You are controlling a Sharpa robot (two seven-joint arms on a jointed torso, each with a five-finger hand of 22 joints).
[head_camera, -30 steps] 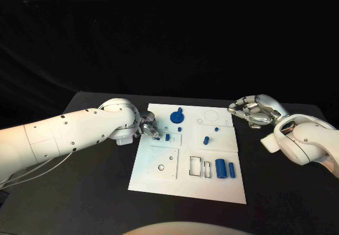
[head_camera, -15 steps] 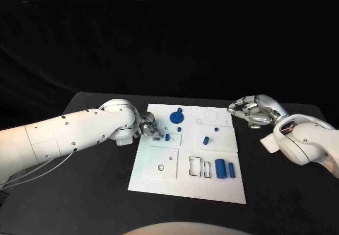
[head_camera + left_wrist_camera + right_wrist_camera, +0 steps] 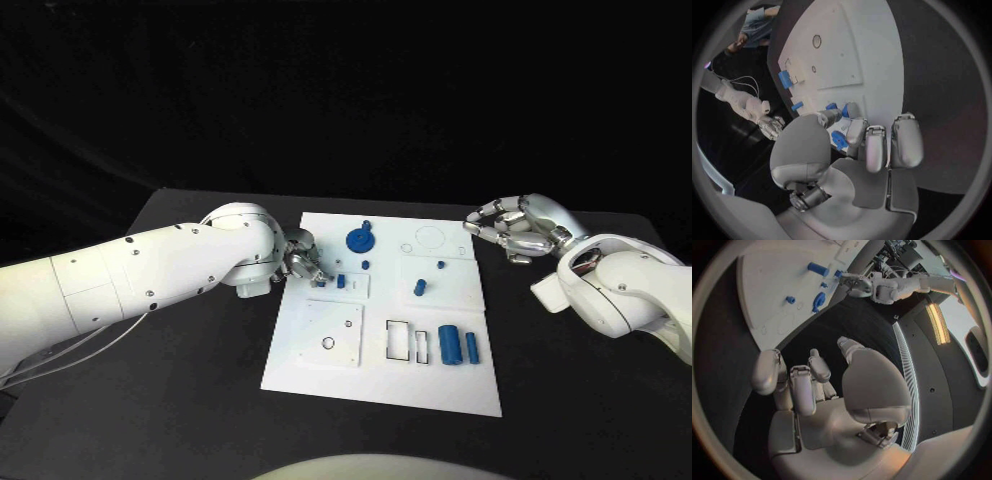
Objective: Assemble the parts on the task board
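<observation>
My left robot hand (image 3: 302, 264) sits at the left edge of the flat white task board (image 3: 335, 362) on the black surface (image 3: 173, 400), fingers pinching a small blue part (image 3: 839, 140) just above the board. My right robot hand (image 3: 513, 228) hovers off the board's far right corner, fingers curled in on nothing; a blue round disc part (image 3: 361, 238) and two blue cylinders (image 3: 459, 344) lie on the board

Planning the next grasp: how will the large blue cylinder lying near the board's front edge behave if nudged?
The large blue cylinder lies on its side on the flat task board, so it will probably roll. It looks rigid, likely light plastic. Its smooth surface might slip between fingers.
</observation>
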